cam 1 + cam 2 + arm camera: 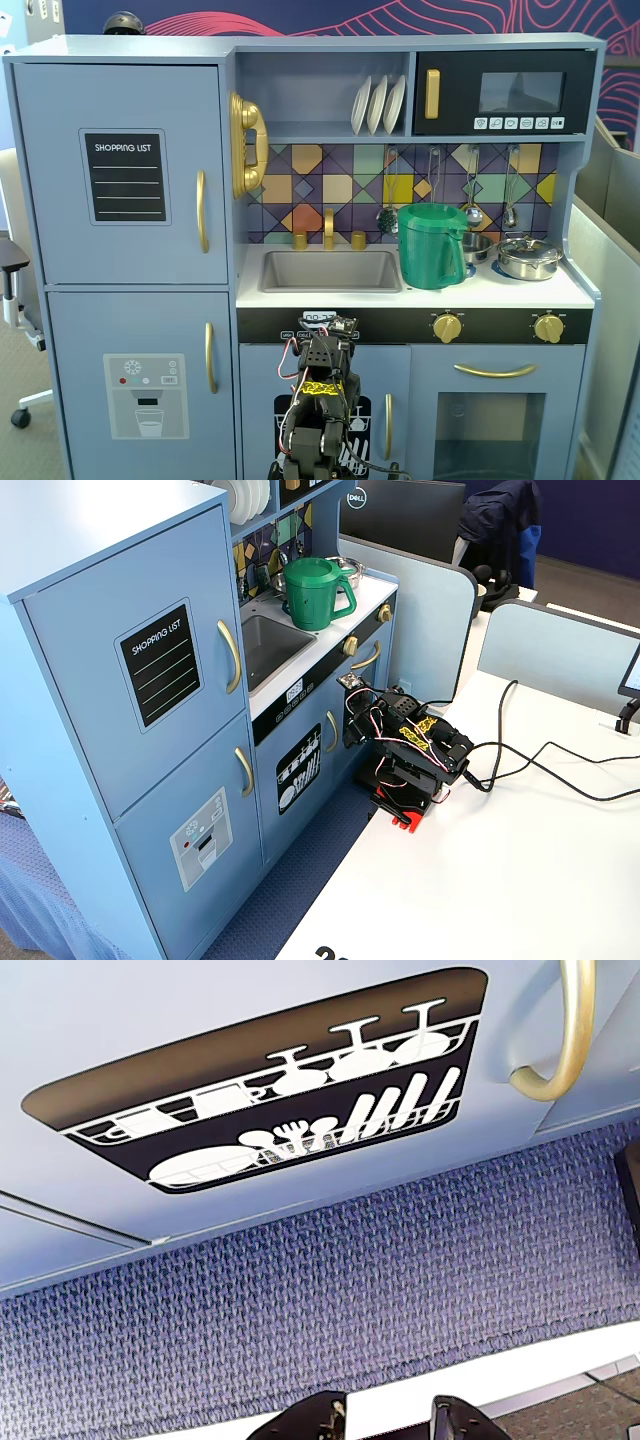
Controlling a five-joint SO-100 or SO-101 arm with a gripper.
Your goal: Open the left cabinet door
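The left cabinet door [60, 170] [90, 690] is pale blue-grey, with a black "SHOPPING LIST" panel [125, 176] and a curved gold handle [202, 210] [232, 656]. It lies flush with the cabinet front, closed. My arm [320, 400] sits folded low in front of the cabinet's middle, right of and well below that handle. My gripper [388, 1422] [352, 728] points down at the floor by the dish-rack door [100, 1030]. Its two black fingertips [320, 1418] stand apart with nothing between them.
Below the left door is a door with a water-dispenser picture [147, 397]. A gold handle [570, 1040] hangs right of the dish-rack picture. Purple carpet [350, 1290] lies under the cabinet. A green jug [432, 245] stands by the sink. Cables [540, 770] trail across the white table.
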